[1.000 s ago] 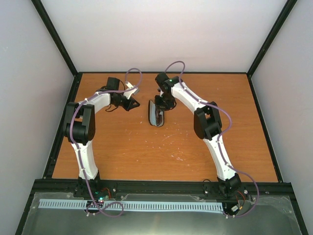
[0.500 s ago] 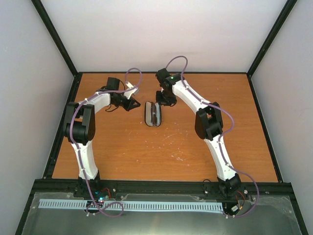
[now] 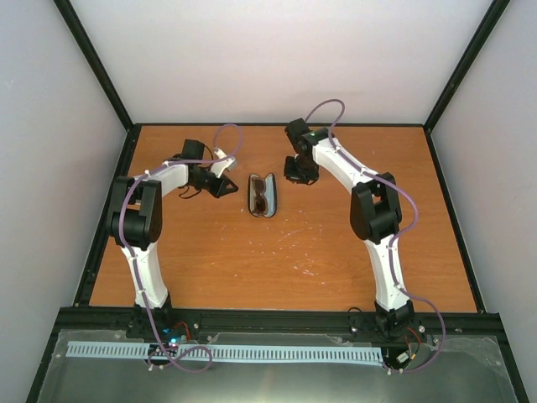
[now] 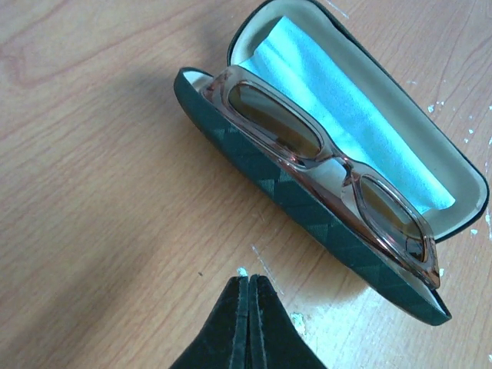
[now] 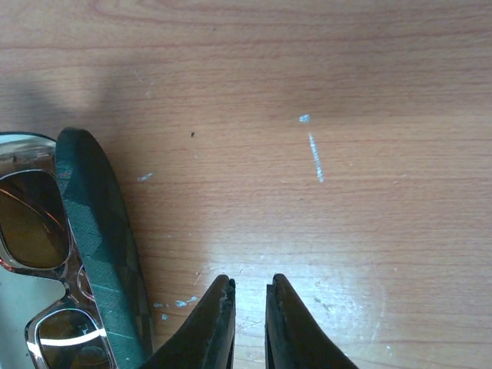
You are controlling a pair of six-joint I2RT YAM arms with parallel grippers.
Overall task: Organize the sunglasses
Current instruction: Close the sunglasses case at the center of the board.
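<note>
Bright, diffuse light from overhead, no hard shadows anywhere. Top view fairly sharp, pale walls slightly washed out. Left wrist view: broad soft grey shadow on the table (image 4: 92, 177) ahead-left of the left gripper (image 4: 247, 286). Its tips are dark, little detail. Sunglasses (image 4: 338, 167) ahead-right in focus, faint sheen on lenses. Right wrist view: whitish glare patch on the table just ahead-right of the right gripper (image 5: 250, 283). Dim shadow far ahead-left, white streak reflection on lens at left.

My left pincer (image 4: 248, 327): open case (image 4: 269, 178) blocks 1 o'clock.
My right pincer (image 5: 250, 319): table (image 5: 346, 192) free, 12 to 3 o'clock.
</note>
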